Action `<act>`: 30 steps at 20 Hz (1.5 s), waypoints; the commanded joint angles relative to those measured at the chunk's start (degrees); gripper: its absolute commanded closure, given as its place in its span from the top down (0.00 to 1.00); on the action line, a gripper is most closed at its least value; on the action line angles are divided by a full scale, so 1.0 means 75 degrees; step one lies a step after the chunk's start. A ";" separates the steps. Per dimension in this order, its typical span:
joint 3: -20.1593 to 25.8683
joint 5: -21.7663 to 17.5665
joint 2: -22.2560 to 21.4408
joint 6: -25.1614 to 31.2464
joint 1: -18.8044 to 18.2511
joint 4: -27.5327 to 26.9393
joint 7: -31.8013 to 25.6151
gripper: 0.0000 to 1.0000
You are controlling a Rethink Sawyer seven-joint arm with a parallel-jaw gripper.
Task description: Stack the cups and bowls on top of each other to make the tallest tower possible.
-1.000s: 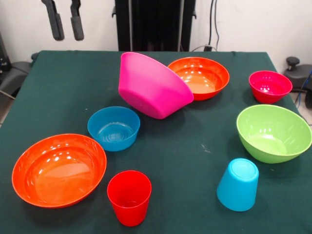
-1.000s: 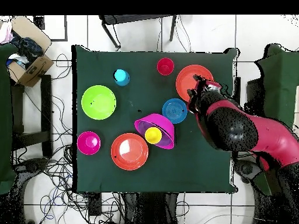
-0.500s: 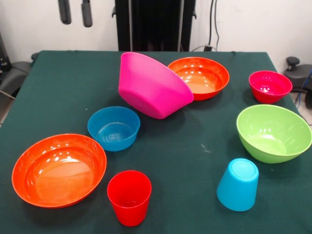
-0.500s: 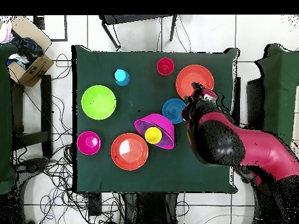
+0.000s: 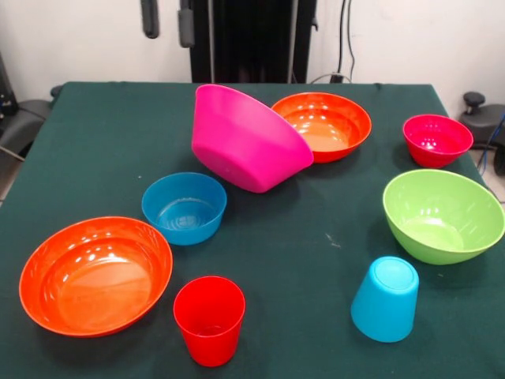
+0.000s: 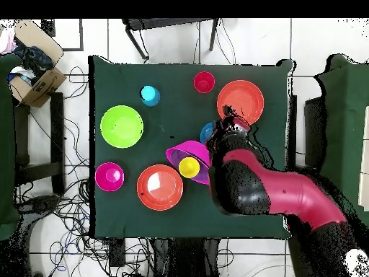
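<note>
Magenta bowl [image 5: 248, 138]: large, tipped on its side near the middle of the green surface [image 5: 316, 245], rim leaning against the far orange bowl [image 5: 323, 125], mouth facing the pedestal side, base toward the onlooker; its axis lies aslant, not upright. A yellow cup [image 6: 189, 167] sits inside it. Fingers [image 5: 167, 20]: two dark prongs high over the small blue bowl, spread apart, grasping nothing, hanging above and in front of the magenta bowl. Small blue bowl [image 5: 184, 207]: upright, just in front. No tower begun.
</note>
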 commanded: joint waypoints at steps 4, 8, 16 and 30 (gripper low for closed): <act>-0.2204 -0.0422 0.0164 -0.1142 0.1460 0.0812 0.2394 1.00; -0.2752 -0.0438 0.0312 -0.1513 0.1819 0.0790 0.2508 1.00; -0.3621 -0.0200 0.0547 -0.2084 0.2476 0.0926 0.2809 1.00; -0.4148 -0.0488 0.0782 -0.3221 0.2514 0.1661 0.2951 1.00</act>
